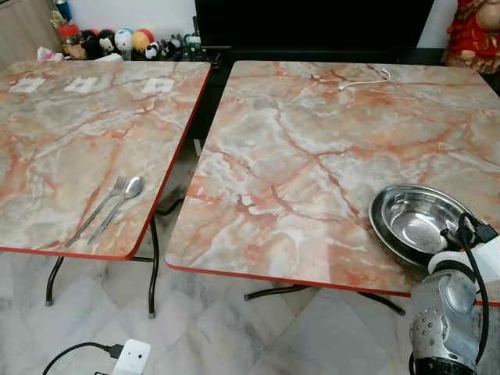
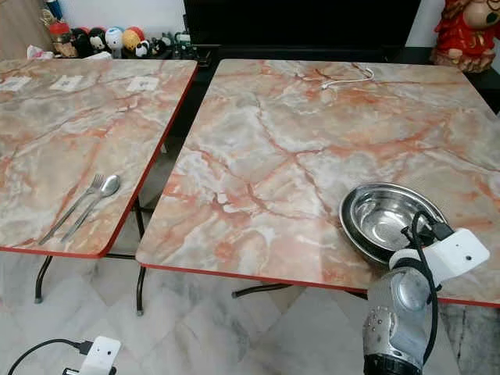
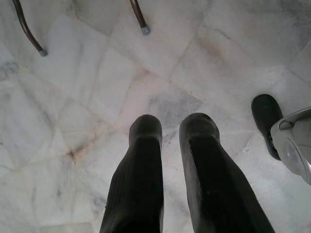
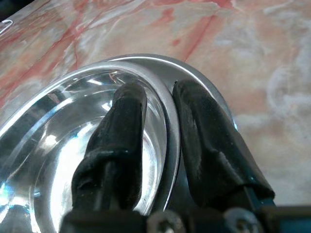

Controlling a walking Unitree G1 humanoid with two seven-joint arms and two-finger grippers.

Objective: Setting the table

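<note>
A steel bowl (image 1: 418,223) sits in a shallow steel plate (image 1: 375,228) near the front right edge of the right marble table (image 1: 312,156). My right gripper (image 4: 155,92) is open around the steel bowl's rim: one finger is inside and the other outside, over the plate (image 4: 206,82). A fork (image 1: 100,205) and a spoon (image 1: 121,199) lie side by side near the front edge of the left table (image 1: 70,133). My left gripper (image 3: 170,124) hangs idle over the marble floor, fingers close together and holding nothing.
A narrow gap separates the two tables, with black metal legs (image 1: 153,266) beneath. A white cable (image 1: 363,80) lies at the right table's far side. Figurines (image 1: 117,41) line the back and a red statue (image 1: 473,31) stands at the back right. The white part of my left gripper is above the floor.
</note>
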